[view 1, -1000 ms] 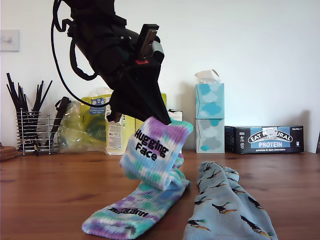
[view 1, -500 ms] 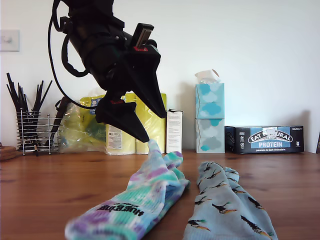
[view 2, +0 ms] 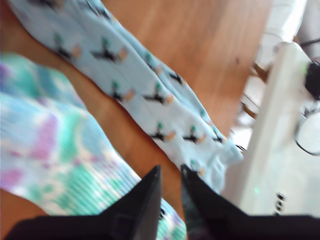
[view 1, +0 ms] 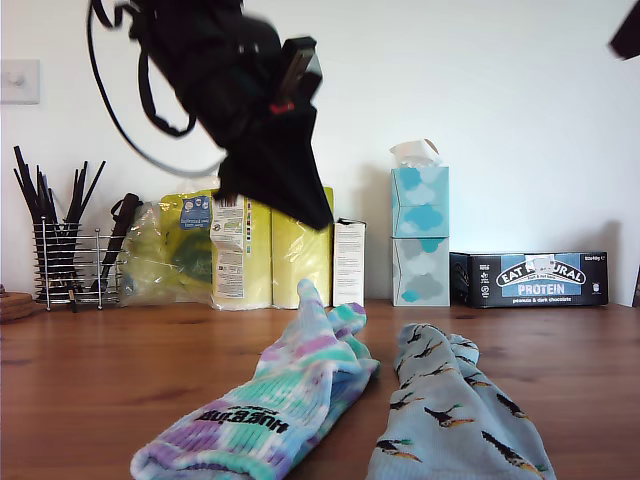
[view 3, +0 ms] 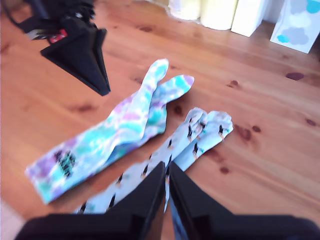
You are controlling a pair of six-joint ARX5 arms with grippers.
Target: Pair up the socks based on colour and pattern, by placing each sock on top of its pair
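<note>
- Soft knit fabric throughout: the tie-dye socks [view 1: 270, 400] lie stacked on the wooden table [view 1: 90, 390], just beside the bird-print socks [view 1: 450, 420], which sit toward the exterior view's right. Both piles look like pairs already laid one on the other; the layers of the bird-print pile are hard to separate by eye.
- In the second wrist view the tie-dye socks [view 3: 110, 135] and the bird-print socks [view 3: 195, 140] run side by side, toes close together, with bare wood showing between them further along.
- My first gripper [view 2: 171, 175] hangs above the tie-dye pile, jaws almost together with a thin gap, nothing between them.
- My second gripper [view 3: 167, 170] is high over both piles, jaws nearly closed, also empty.
- Handling judgement: light, limp, likely to drape and fold when lifted; not fragile, low slip on wood. Best hold would be a pinch at a cuff or toe edge, where a raised fold gives the jaws purchase.
- Risk: a pinch may take both layers of a pile at once.
- Task looks essentially complete.
</note>
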